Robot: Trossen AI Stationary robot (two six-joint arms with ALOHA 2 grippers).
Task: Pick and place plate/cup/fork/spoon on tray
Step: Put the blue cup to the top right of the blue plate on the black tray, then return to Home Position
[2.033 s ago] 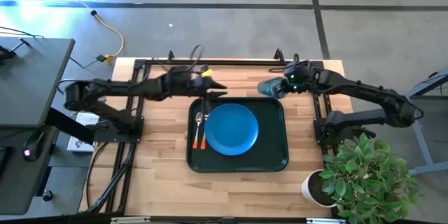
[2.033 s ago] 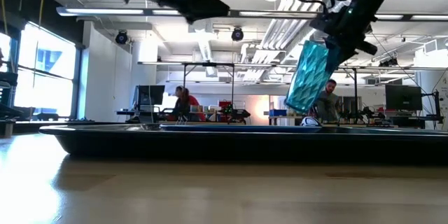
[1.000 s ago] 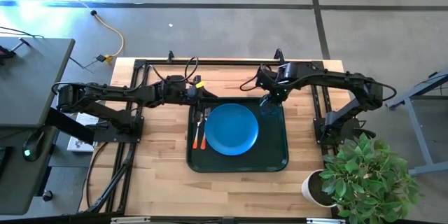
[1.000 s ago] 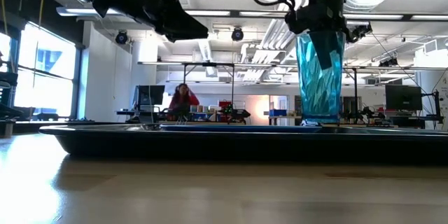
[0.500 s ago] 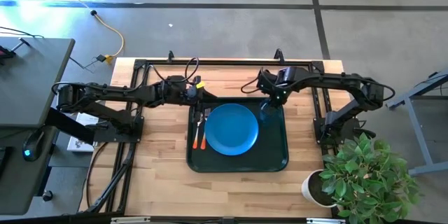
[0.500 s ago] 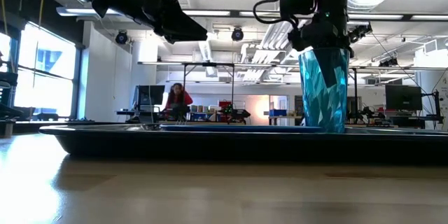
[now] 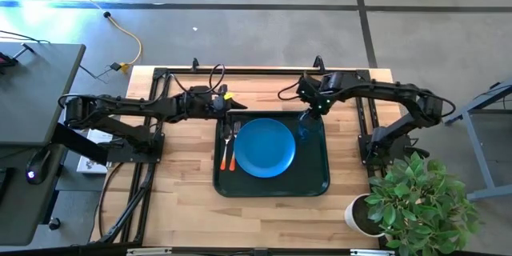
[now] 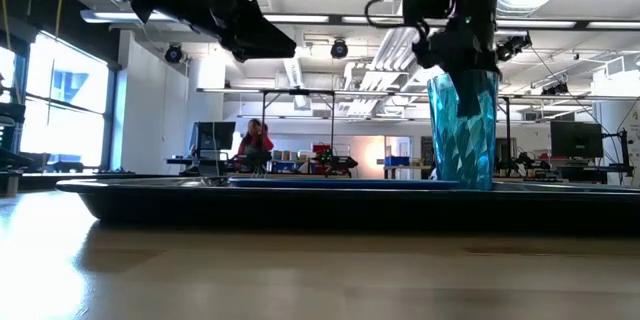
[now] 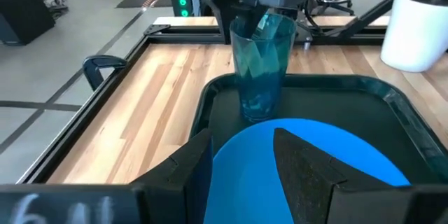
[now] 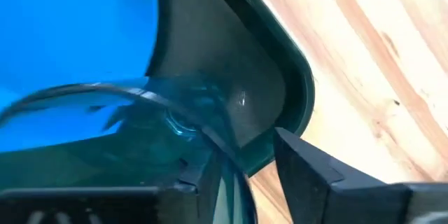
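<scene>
The teal cup (image 7: pixel 306 126) stands upright on its base in the far right corner of the dark tray (image 7: pixel 272 194); it also shows in the low view (image 8: pixel 462 130) and the left wrist view (image 9: pixel 262 66). My right gripper (image 7: pixel 314 109) is open at the cup's rim (image 10: pixel 140 94), one finger inside and one outside. The blue plate (image 7: pixel 264 148) lies in the tray's middle. The spoon (image 7: pixel 226 148) and fork (image 7: pixel 234 144) lie side by side at the tray's left end. My left gripper (image 7: pixel 238 106) hovers open and empty above the tray's far left corner. My right gripper comes at the cup from above, pointing down, and straddles the wall (image 10: pixel 231 157) at the rim on the cup's far side. A gap shows between the outer finger (image 10: pixel 301 168) and the wall. I cannot tell whether the inner finger touches the cup.
A potted plant (image 7: pixel 416 200) in a white pot (image 7: pixel 362 212) stands at the table's near right corner. The arms' black frames run along the far edge and both sides. Bare wood lies near of the tray. People show in the room behind (image 8: pixel 255 140).
My right gripper has gone down with the tilted cup, turned it upright and set its base on the tray's far right corner. The cup has stayed there since, while the gripper has drawn a little toward the far right.
</scene>
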